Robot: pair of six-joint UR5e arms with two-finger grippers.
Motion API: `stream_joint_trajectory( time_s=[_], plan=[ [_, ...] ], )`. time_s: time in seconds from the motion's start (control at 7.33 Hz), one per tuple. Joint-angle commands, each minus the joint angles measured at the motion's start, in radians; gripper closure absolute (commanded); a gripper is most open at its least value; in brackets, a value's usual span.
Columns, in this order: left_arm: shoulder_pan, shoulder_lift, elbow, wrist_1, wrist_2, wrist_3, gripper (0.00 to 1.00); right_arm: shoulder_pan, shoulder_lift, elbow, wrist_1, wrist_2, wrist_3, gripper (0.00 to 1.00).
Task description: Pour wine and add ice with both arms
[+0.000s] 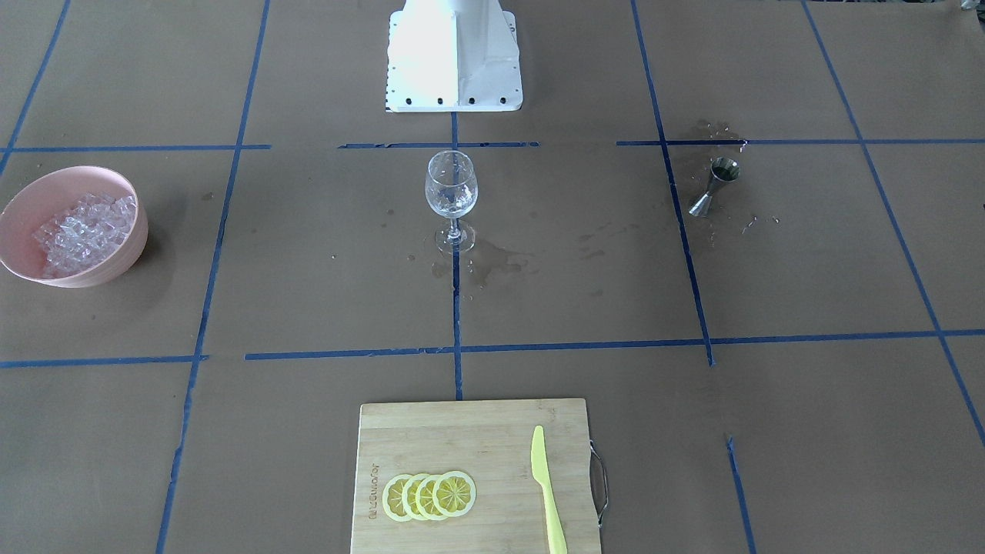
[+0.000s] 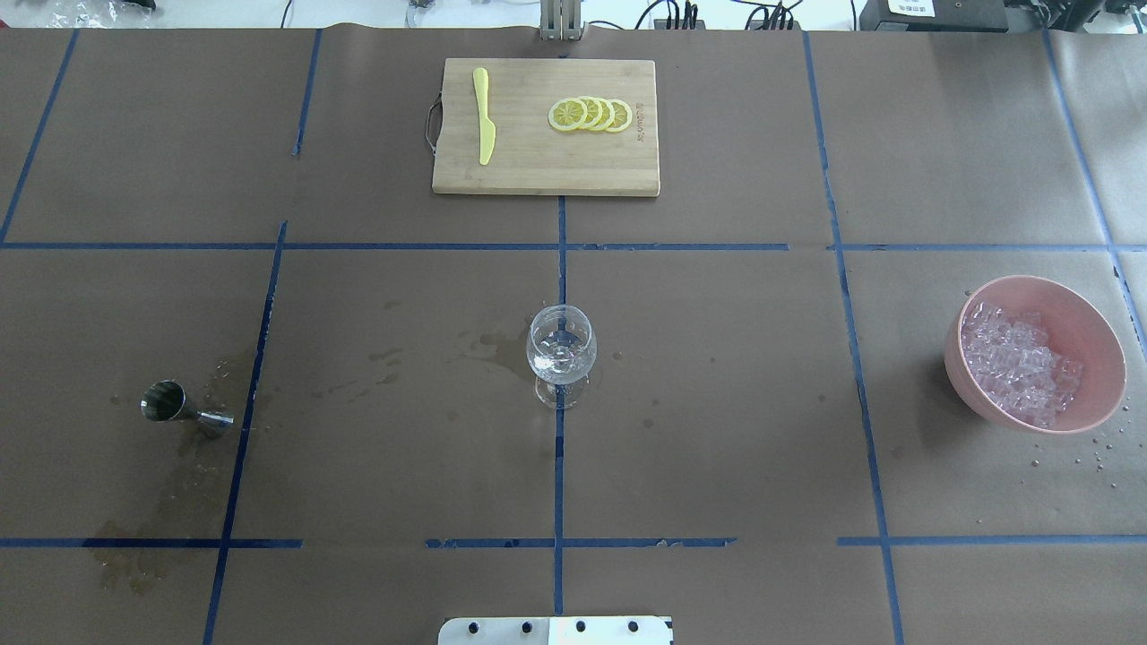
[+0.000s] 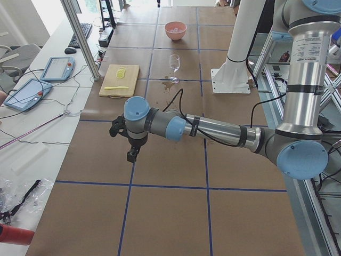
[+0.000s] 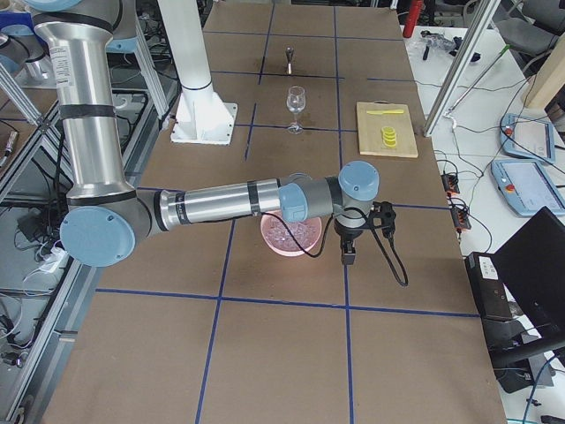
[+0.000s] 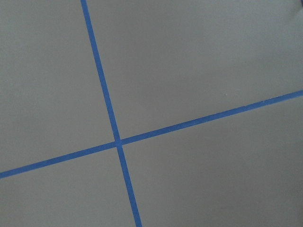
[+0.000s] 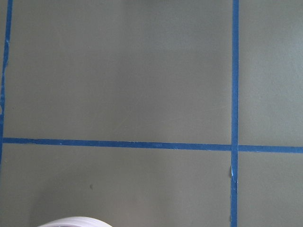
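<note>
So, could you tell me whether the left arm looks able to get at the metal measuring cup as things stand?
Probably yes. The measuring cup stands on that arm's side, nothing beside it; the wine glass is well apart. The left gripper hangs farther out and would need swinging back.

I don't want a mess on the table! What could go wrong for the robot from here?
The wine glass is tall on a thin stem, standing by wet patches; a bump might tip it. The jigger also stands among wet marks and could slip when picked up. The ice is piled in the pink bowl; cubes might tumble out.
</note>
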Motion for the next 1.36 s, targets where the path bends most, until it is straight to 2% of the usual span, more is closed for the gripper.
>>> stream_joint_trajectory(
  time_s=[0.0,0.14,0.27,0.41,0.55,0.68,0.82,0.95,1.09,1.23],
  plan=[
    [0.017,0.005,-0.011,-0.048,-0.023,0.006,0.0,-0.009,0.003,-0.005,0.006,-0.001,0.006,0.0],
    [0.015,0.029,-0.016,-0.118,-0.087,0.0,0.0,-0.011,0.006,-0.005,0.006,-0.003,0.007,0.0],
    [0.018,0.046,0.024,-0.198,-0.092,0.007,0.0,-0.011,0.008,0.006,0.007,-0.001,0.007,0.0],
    [0.014,0.068,-0.025,-0.241,-0.184,-0.05,0.0,-0.059,0.011,-0.009,0.018,-0.012,0.006,0.0],
    [0.056,0.071,-0.043,-0.302,-0.224,-0.248,0.0,-0.066,0.006,-0.005,0.088,-0.045,0.007,0.0],
    [0.113,0.082,-0.039,-0.476,-0.142,-0.408,0.0,-0.066,0.003,-0.006,0.107,-0.044,0.01,0.0],
    [0.188,0.092,-0.049,-0.593,-0.094,-0.565,0.0,-0.066,0.003,-0.003,0.109,-0.04,0.012,0.0],
    [0.246,0.124,-0.065,-0.717,-0.091,-0.732,0.0,-0.066,0.002,0.003,0.109,-0.038,0.01,0.0],
    [0.283,0.191,-0.104,-0.837,-0.051,-0.787,0.0,-0.067,0.002,0.002,0.109,-0.038,0.013,0.0],
    [0.338,0.245,-0.191,-0.847,0.002,-0.845,0.0,-0.072,0.002,0.002,0.109,-0.04,0.012,0.0]
  ],
)
